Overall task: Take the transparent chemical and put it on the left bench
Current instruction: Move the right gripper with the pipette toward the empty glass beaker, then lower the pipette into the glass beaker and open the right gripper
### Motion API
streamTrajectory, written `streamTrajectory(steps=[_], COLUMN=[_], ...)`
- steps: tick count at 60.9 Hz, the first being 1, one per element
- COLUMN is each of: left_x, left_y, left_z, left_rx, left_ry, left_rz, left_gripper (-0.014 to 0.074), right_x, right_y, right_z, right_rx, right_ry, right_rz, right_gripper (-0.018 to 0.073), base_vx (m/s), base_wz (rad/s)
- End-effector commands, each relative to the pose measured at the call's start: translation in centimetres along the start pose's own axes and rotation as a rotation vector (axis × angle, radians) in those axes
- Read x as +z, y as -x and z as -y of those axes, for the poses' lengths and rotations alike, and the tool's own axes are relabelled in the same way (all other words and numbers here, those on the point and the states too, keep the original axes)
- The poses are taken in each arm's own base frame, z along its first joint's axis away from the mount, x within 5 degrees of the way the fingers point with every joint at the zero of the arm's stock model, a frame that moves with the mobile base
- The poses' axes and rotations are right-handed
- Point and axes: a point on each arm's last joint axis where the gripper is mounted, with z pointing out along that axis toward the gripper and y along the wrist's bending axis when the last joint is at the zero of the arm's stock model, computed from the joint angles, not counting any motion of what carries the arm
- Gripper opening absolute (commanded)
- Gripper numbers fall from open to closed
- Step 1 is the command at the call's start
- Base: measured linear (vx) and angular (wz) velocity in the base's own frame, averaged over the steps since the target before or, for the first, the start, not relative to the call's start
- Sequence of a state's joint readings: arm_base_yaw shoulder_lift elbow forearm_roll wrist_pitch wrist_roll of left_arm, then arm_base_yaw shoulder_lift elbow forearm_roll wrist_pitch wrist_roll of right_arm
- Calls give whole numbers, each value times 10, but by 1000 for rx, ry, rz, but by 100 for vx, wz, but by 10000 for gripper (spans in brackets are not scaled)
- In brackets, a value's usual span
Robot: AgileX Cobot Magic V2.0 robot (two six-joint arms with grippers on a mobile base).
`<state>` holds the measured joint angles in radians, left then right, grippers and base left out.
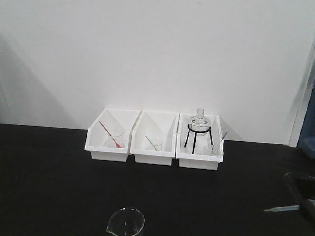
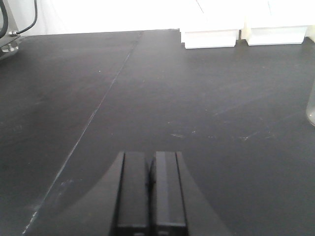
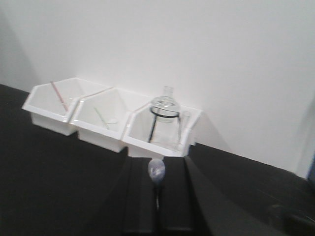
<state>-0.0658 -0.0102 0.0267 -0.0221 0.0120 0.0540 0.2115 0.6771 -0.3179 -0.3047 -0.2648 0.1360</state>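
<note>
Right wrist view: right pincer (image 3: pixel 157 163) is pressed onto the transparent pipette (image 3: pixel 156 170), with the pale bulb poking up between the two dark fingers (image 3: pixel 138 196) and the stem running down the slit. This view hides the tip.

Front view fills that in. The pale bluish pipette tip sticks out sideways from a dark arm shape near the desk's front right corner. Cannot tell whether it touches the desk (image 1: pixel 59 187).

The front view also shows three white bins along the rear edge:
- The left bin (image 1: pixel 106 153) holds a red pipette (image 1: pixel 109 133) in a small beaker.
- The middle bin (image 1: pixel 152 158) holds a green pipette (image 1: pixel 151 143) in a small beaker.
- The right bin (image 1: pixel 197 162) holds a black tripod (image 1: pixel 197 136) with a glass flask (image 1: pixel 200 120) on top, and a small clear beaker (image 1: pixel 216 149) beside them.

A larger beaker (image 1: pixel 125 221) sits at the front edge, cut off by the frame.

Left wrist view: left pincer (image 2: pixel 150 162) has its fingers pressed together with nothing between them, low over bare black desk. It does not appear in the front view. Two bin fronts show along the rear edge, and a sliver of clear glass (image 2: pixel 311 103) sits at the frame's right side.
</note>
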Motion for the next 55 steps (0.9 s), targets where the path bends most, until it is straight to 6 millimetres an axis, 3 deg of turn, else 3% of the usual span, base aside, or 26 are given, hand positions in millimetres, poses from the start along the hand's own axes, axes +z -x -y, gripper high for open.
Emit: streamTrajectory(steps=[1, 7, 18, 26, 33, 41, 55], left_x=[-1, -1, -1, -1, -1, -1, -1], left_y=[3, 3, 3, 3, 3, 3, 3], left_z=[0, 0, 0, 0, 0, 0, 0], left_rx=[-9, -9, -9, -9, -9, -9, -9], left_ry=[2, 2, 2, 2, 2, 2, 2], left_rz=[81, 81, 81, 81, 81, 81, 81], left_gripper=[-3, -3, -3, -3, -3, -3, -3], right_x=[19, 46, 106, 144, 168, 184, 193], right_y=[36, 54, 64, 70, 67, 52, 26], right_z=[-14, -41, -95, -120, -130, -139, -145], right_rx=[-6, -32, -79, -80, -66, -58, -83], right_ry=[126, 271, 443, 483, 489, 500, 500], right_rz=[127, 131, 82, 79, 68, 32, -99], right_gripper=[-3, -3, -3, -3, -3, -1, 25], base_vx=[0, 0, 0, 0, 0, 0, 0], base_wz=[0, 0, 0, 0, 0, 0, 0])
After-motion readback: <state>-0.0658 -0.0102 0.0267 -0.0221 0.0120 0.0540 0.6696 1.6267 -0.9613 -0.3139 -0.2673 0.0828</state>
